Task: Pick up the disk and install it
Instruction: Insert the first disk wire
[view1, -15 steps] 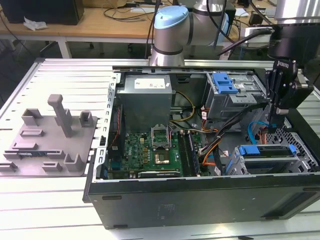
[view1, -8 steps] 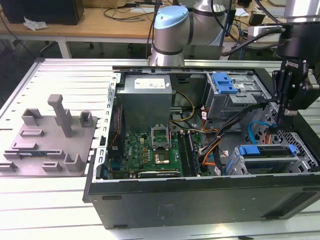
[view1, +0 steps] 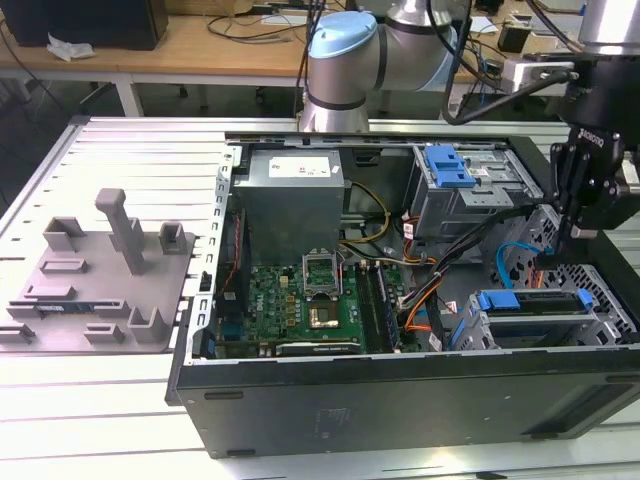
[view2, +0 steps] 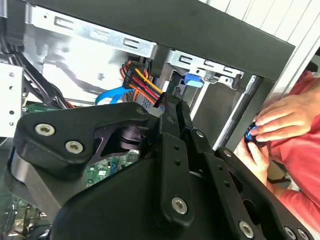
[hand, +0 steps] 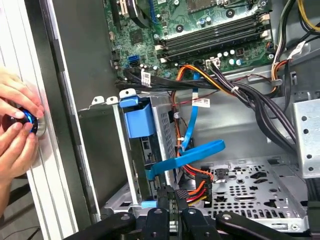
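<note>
Tool (view1: 548, 268) fingers closed on something thin, tips down inside the open computer case (view1: 400, 400) next to an orange-and-red cable bundle (hand: 197, 189). I see the disk (view1: 537, 310) seated in the drive cage at the case's near corner on the exterior view's right, just beside the tool.

We are looking at a fixture tray (view1: 95, 290) sitting on the table (view1: 130, 150), at the exterior view's left of the open computer case (view1: 400, 410). The disk (view1: 530, 300) is sitting in the drive cage (view1: 603, 318) at the case's right end, with the gripper (view1: 546, 272) hanging just above it. A person's hands (hand: 17, 125) are resting outside the case wall.
</note>
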